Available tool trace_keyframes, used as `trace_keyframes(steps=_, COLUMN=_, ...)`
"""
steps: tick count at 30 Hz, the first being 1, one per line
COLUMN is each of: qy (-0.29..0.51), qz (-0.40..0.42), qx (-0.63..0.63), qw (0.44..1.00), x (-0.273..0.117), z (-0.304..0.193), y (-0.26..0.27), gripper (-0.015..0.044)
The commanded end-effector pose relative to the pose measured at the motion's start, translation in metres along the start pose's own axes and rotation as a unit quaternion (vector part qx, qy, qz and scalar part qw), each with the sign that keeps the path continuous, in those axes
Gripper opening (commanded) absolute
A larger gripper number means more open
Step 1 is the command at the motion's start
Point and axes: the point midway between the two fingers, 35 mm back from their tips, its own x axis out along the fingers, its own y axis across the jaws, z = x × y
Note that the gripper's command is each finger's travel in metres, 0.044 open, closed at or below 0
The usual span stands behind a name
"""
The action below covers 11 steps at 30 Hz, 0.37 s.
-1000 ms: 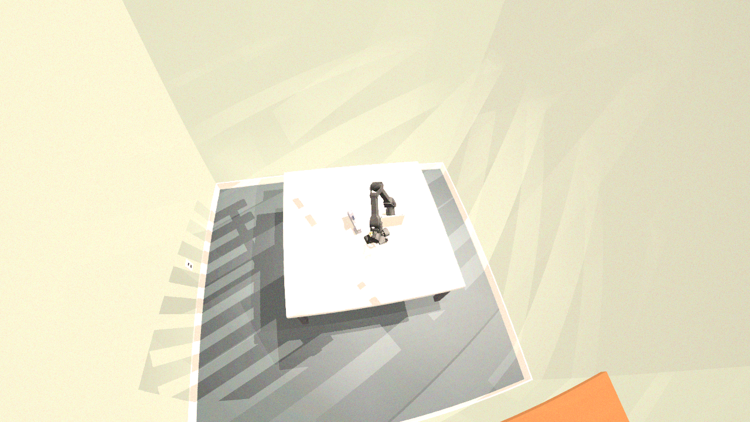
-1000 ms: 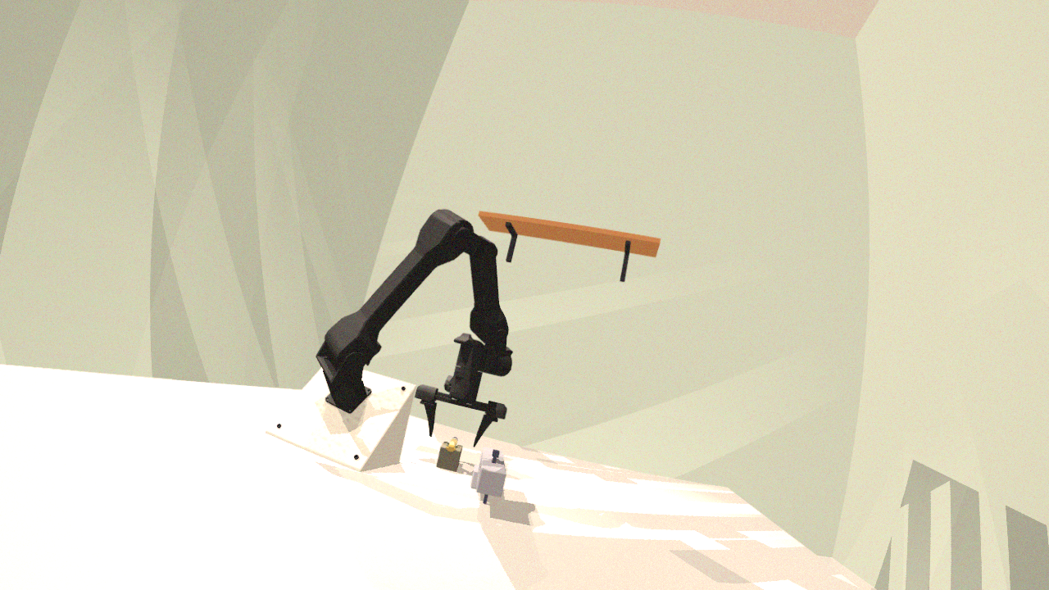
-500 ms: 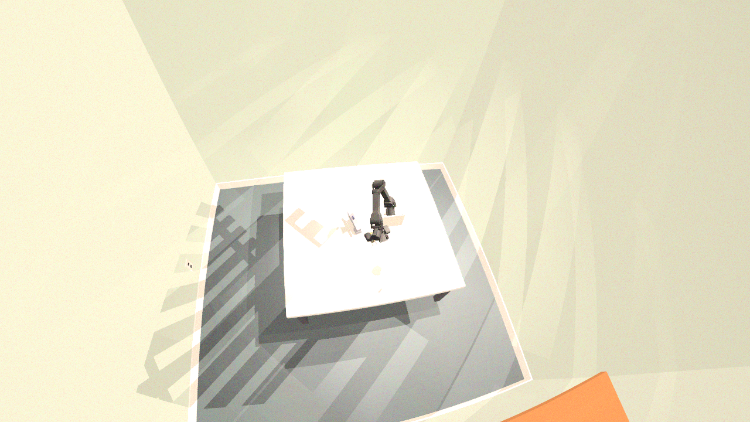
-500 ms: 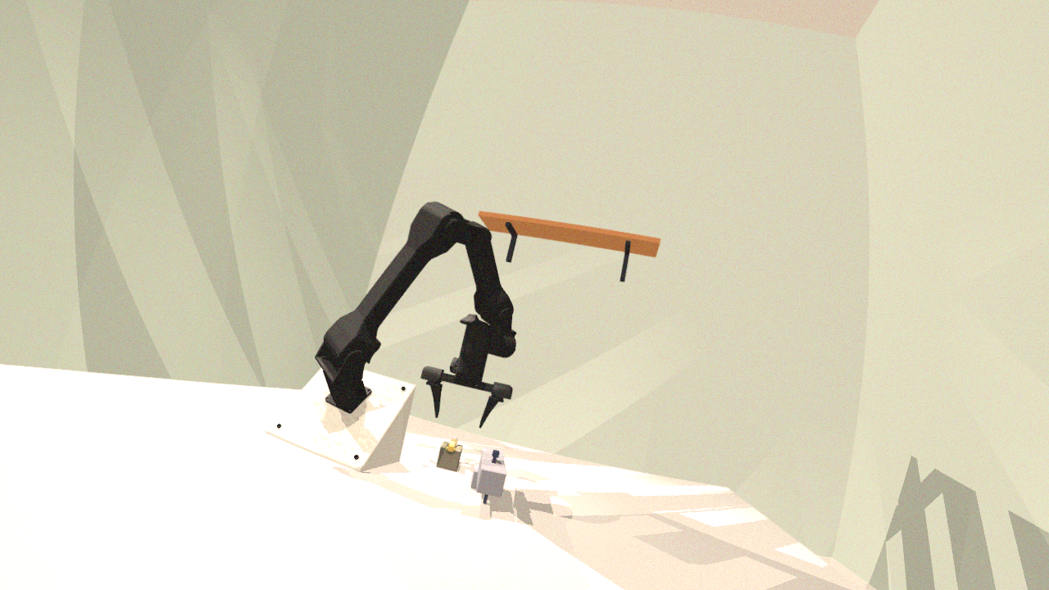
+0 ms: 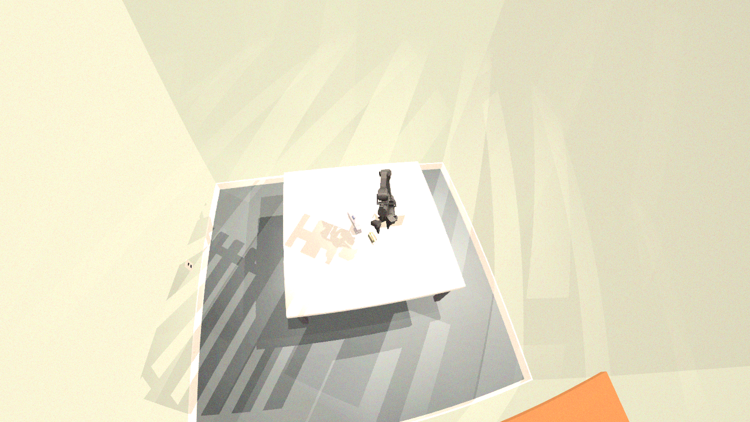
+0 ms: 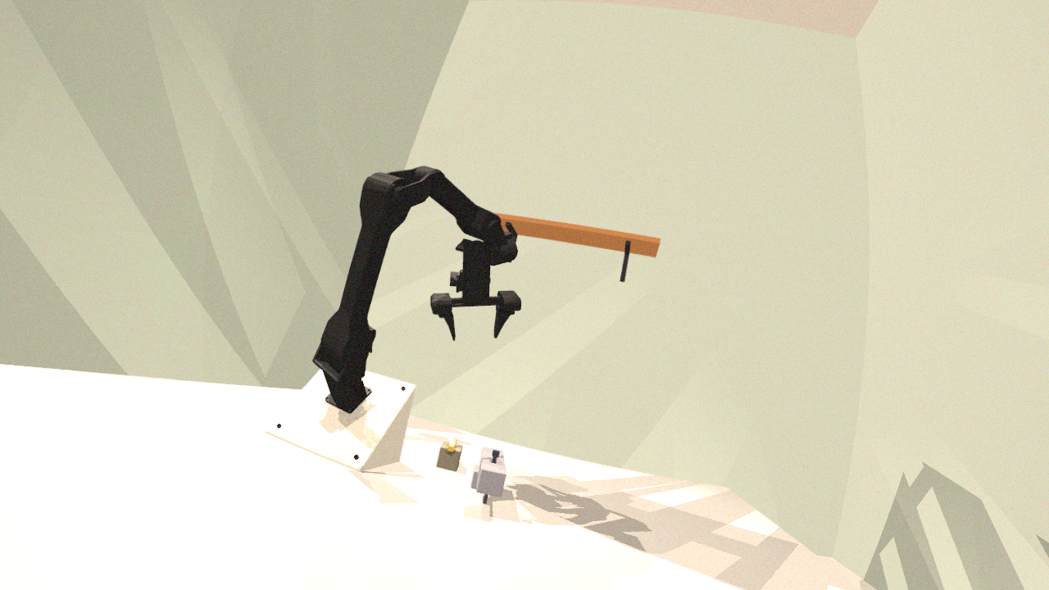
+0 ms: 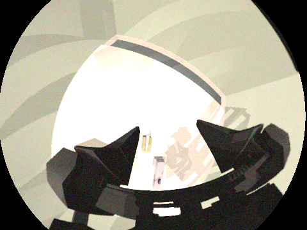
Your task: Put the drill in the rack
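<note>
One yellow drill (image 5: pixel 372 236) (image 6: pixel 451 445) (image 7: pixel 147 145) in one rack (image 5: pixel 370 238) (image 6: pixel 447 459) (image 7: pixel 144 143), two spread fingers (image 5: pixel 377 225) (image 6: pixel 449 321)

Approx. count: 1 arm (image 5: pixel 385 183) (image 6: pixel 359 271), 1 gripper (image 5: pixel 383 230) (image 6: pixel 474 338) (image 7: pixel 169 125) w/ 2 fingers (image 6: pixel 502 319); 1 table (image 5: pixel 367 283) (image 6: pixel 147 477) (image 7: pixel 105 96), 2 legs (image 5: pixel 441 296) vis. at its near side; 1 olive block (image 5: pixel 371 237) (image 6: pixel 448 457) (image 7: pixel 144 144), 1 grey block (image 5: pixel 354 224) (image 6: pixel 491 480) (image 7: pixel 157 172); 1 orange shelf (image 5: pixel 582 398) (image 6: pixel 587 233), 1 bracket (image 6: pixel 624 262) vis.; 1 outlet (image 5: pixel 189 265), left; 3 base screws (image 6: pixel 356 456) vis.

The open claw (image 5: pixel 383 231) (image 6: pixel 475 338) (image 7: pixel 169 125) hangs empty, pointing downward.
</note>
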Motion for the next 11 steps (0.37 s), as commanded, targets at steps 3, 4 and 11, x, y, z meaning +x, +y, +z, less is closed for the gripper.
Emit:
trace_keyframes(steps=3, qy=-0.121, qz=-0.069, qx=-0.094, qw=0.986, x=-0.091, z=0.041, y=0.011, gripper=0.044)
trace_keyframes(steps=4, qy=-0.139, qz=-0.08, qx=-0.112, qw=0.981, x=-0.105, z=0.046, y=0.016, gripper=0.044)
trace_keyframes(steps=11, qy=-0.251, qz=-0.153, qx=-0.236, qw=0.926, x=-0.203, z=0.068, y=0.061, gripper=0.044)
